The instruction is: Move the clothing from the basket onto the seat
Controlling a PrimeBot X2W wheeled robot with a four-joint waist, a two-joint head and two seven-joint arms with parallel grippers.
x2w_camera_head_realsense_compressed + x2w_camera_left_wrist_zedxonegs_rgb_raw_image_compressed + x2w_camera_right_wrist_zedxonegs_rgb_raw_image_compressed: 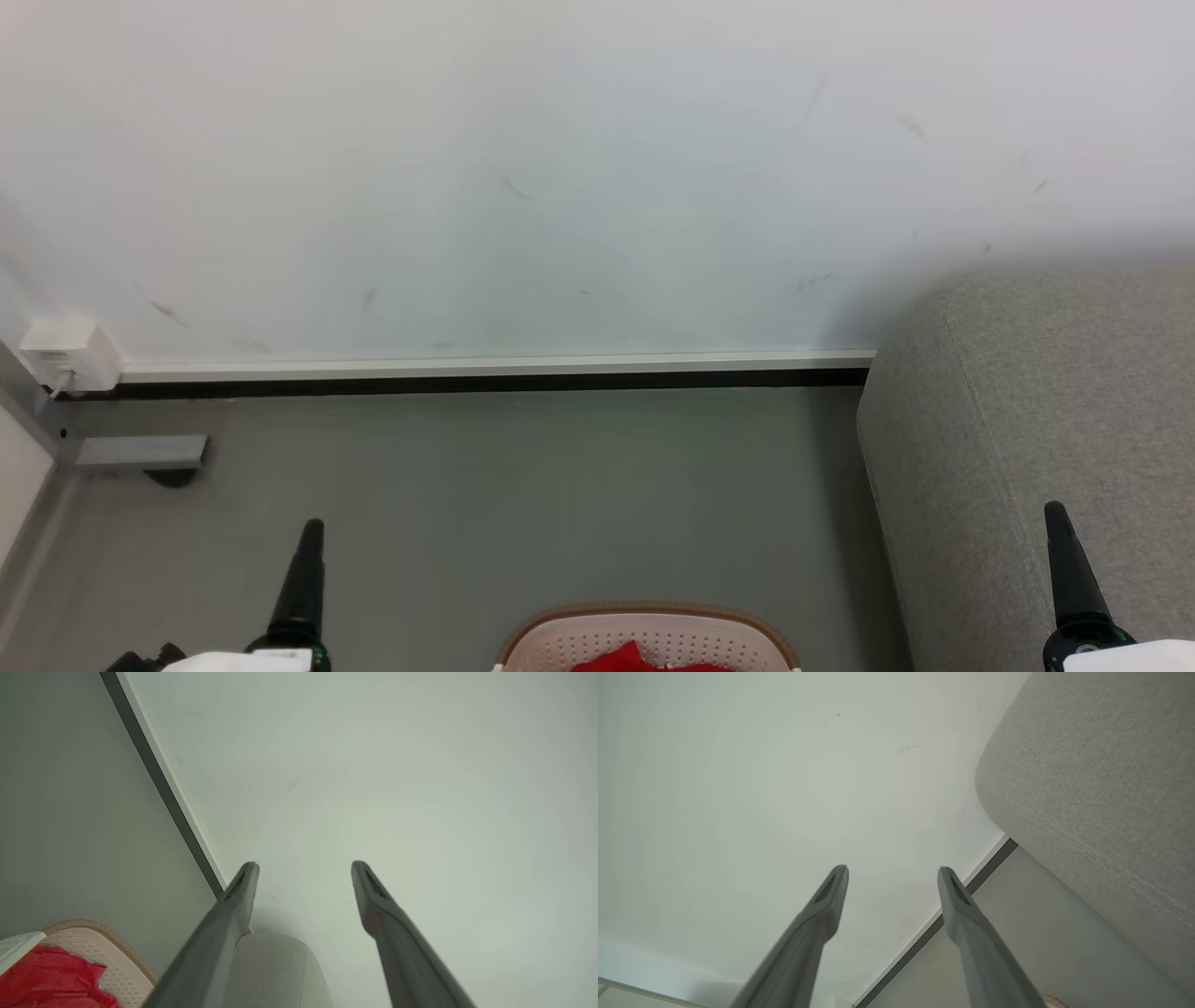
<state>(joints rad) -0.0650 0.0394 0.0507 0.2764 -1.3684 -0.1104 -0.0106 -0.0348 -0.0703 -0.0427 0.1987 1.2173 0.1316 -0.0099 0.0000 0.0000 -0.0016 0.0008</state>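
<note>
Clothing (637, 661) — bright red — lies in basket (560, 642).

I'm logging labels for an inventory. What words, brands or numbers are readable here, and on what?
No text can be read.
Small white plastic box on the wall: a faint marking, too small to read.
Bright red soft fabric clothing: the visible part bears no lettering.

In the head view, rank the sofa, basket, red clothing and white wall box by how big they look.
1. sofa
2. basket, cut off by the bottom edge
3. white wall box and red clothing look about alike; unranked
</note>
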